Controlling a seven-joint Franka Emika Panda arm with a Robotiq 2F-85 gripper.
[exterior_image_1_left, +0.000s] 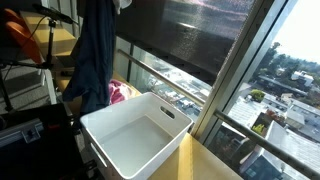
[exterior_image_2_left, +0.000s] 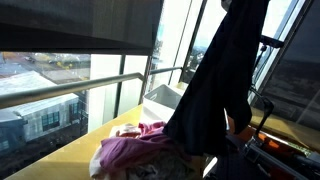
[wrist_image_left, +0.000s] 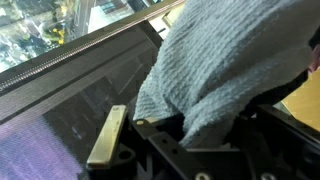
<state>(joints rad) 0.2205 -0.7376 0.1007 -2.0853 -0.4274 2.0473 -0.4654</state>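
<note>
We saw the hand (wrist_image_left: 185, 128) only in the wrist view, where it was clenched on a bunched fold of the blue cloth (wrist_image_left: 230, 60). One tan finger pad (wrist_image_left: 107, 135) stood bare to the side and the other was buried under the fabric. The weave looked coarse and towel-like there, and the cloth spilled away from the hand across most of that view.

In both exterior views the blue cloth (exterior_image_1_left: 92, 55) hung in the air as a long dark drape, with its top running out of the upper edge, so the hand itself was out of sight there. The drape hung just beside the far corner of the white bin (exterior_image_1_left: 140, 135), not inside it.

A crumpled pink cloth (exterior_image_2_left: 135, 148) lay on the wooden worktop (exterior_image_2_left: 80, 150), next to the lower end of the blue cloth (exterior_image_2_left: 215, 90). We could not tell whether the two touched. The pink cloth (exterior_image_1_left: 118, 93) also showed just behind the bin. A dark blind (exterior_image_1_left: 180, 35) covered the upper part of the window behind the worktop.
</note>
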